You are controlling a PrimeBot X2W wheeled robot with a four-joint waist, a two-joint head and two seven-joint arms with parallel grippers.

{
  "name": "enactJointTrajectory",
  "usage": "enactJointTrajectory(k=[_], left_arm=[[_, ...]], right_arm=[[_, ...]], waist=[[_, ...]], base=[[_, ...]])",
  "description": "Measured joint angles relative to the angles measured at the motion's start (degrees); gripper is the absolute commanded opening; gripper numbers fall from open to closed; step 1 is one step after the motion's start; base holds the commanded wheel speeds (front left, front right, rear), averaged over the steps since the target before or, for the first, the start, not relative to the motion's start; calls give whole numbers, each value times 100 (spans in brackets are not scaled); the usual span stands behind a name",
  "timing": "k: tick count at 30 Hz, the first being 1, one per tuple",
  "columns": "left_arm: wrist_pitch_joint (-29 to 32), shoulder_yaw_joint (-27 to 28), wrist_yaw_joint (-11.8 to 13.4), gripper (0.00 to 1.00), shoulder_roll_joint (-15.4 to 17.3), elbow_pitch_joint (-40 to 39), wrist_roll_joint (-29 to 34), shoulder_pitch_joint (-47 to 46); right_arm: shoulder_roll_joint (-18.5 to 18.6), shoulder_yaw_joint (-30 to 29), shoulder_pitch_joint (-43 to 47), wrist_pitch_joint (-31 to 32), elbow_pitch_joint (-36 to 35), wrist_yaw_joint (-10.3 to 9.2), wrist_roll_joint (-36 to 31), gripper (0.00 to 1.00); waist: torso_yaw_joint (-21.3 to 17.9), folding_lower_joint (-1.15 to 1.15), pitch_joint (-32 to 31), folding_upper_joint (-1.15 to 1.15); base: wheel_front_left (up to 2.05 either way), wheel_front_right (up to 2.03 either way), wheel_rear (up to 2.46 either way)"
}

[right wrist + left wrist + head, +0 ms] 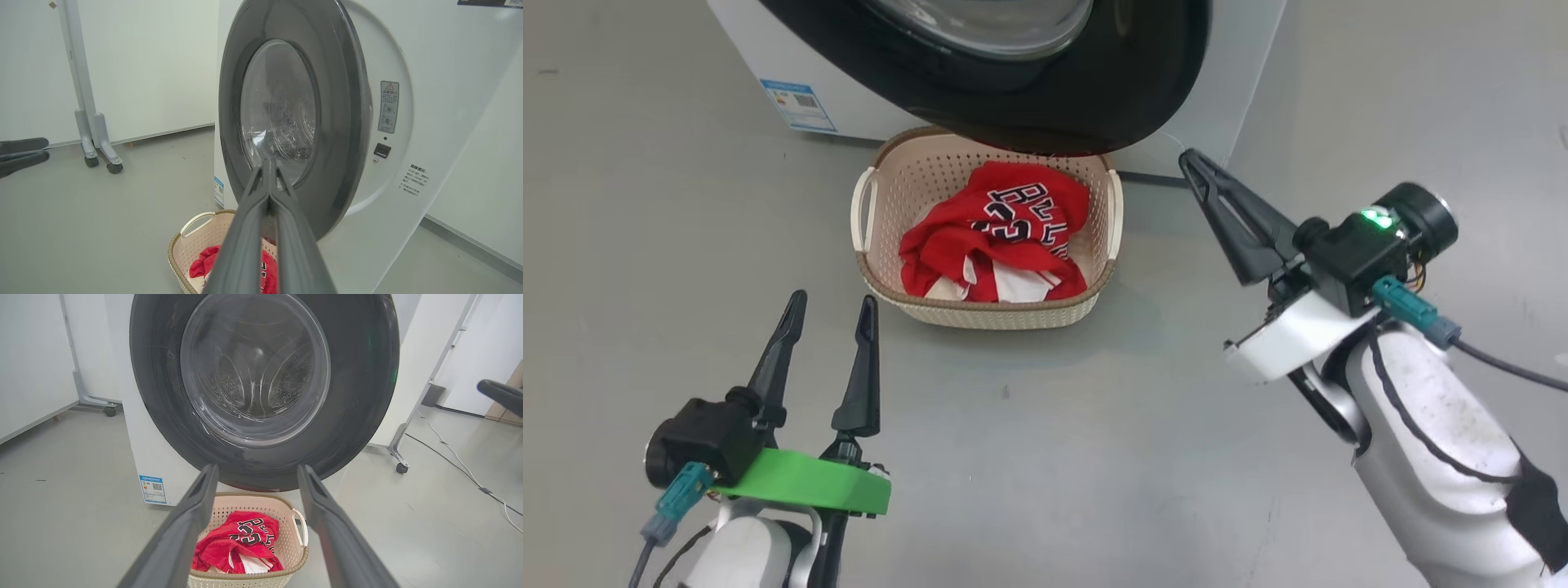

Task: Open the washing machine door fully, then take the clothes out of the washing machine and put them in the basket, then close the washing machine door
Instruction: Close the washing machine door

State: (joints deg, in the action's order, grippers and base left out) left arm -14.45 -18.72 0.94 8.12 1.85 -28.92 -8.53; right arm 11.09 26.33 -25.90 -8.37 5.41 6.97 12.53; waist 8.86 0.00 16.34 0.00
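Observation:
The red clothes [996, 237] lie heaped in the cream basket [980, 314], which stands on the floor before the white washing machine [768, 49]. The black-rimmed washing machine door [1094, 98] hangs over the basket's far edge. In the right wrist view the door [339, 102] stands partly swung out from the machine front [429, 102]. My right gripper [1188, 159] is shut on nothing, its tip just right of the door's lower rim; whether it touches is unclear. My left gripper [833, 306] is open and empty, near the basket's front left. The drum shows through the door glass [253, 367].
White panels on wheeled frames stand left of the machine [86, 400] and right of it [402, 465]. A cable [449, 457] runs over the grey floor at the right. A blue label [799, 104] marks the machine's lower left front.

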Motion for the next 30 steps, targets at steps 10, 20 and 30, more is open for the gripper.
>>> enactJointTrajectory(k=[10,20,30], left_arm=[[0,-82,-110,100,-225,-25,13,-392],[0,-64,-259,100,-435,115,14,-815],[0,80,-326,100,-516,260,30,-918]], right_arm=[[466,26,-1163,391,281,2,2,0],[879,-52,-2026,454,642,3,123,0],[911,-165,-2582,352,1067,3,200,0]], waist=[[430,0,754,0],[972,0,1416,0],[1335,0,1787,0]], base=[[0,0,0],[0,0,0],[0,0,0]])
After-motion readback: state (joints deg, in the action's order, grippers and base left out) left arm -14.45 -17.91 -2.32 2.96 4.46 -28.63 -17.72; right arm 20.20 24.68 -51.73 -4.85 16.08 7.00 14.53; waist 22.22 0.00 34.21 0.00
